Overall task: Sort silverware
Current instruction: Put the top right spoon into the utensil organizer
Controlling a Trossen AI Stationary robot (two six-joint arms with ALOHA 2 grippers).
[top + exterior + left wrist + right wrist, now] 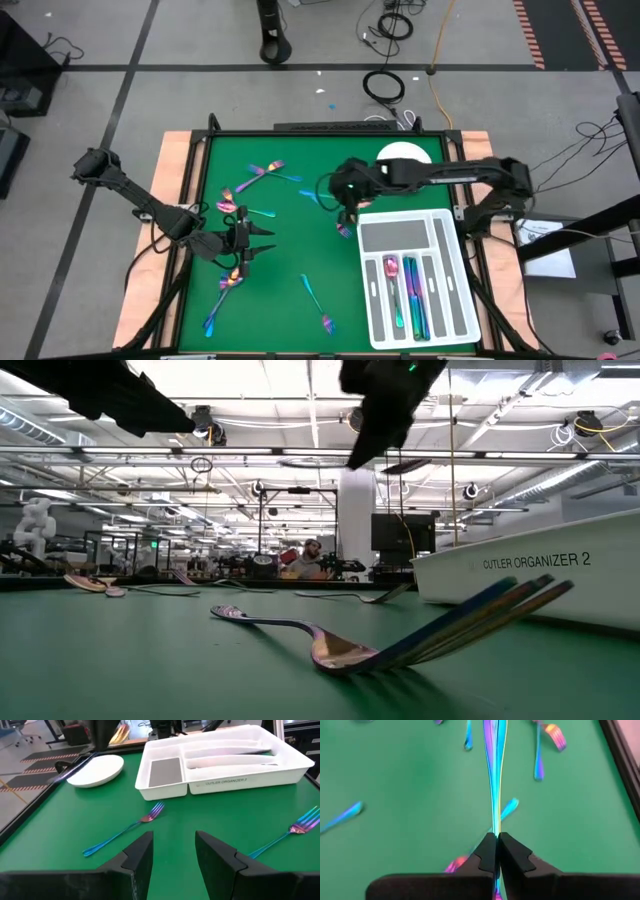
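**Right arm carries one piece toward the tray**

We've got a slim iridescent utensil [494, 780] pinched edge-on between the right gripper [497, 851] fingers, pressed tight on its handle and lifted off the green mat [290, 240], just beside the near corner of the white tray [452, 330]. We can't tell if it's a fork, spoon or knife from here. To do this well, we'd say keep the piece in line with the long slots, come over the slot holding its own kind, and lower before letting go so it doesn't bounce or land across a divider.

The tray already holds a few pieces [405, 288] lying lengthwise in its long slots; the wide grey compartment looks bare. The round plate [404, 153] behind the arm shows nothing on it.

Loose silverware [262, 175] lies scattered over the mat. The left gripper [173, 852] hovers over the mat's left part, fingers spread, holding nothing, a fork [129, 828] just ahead.
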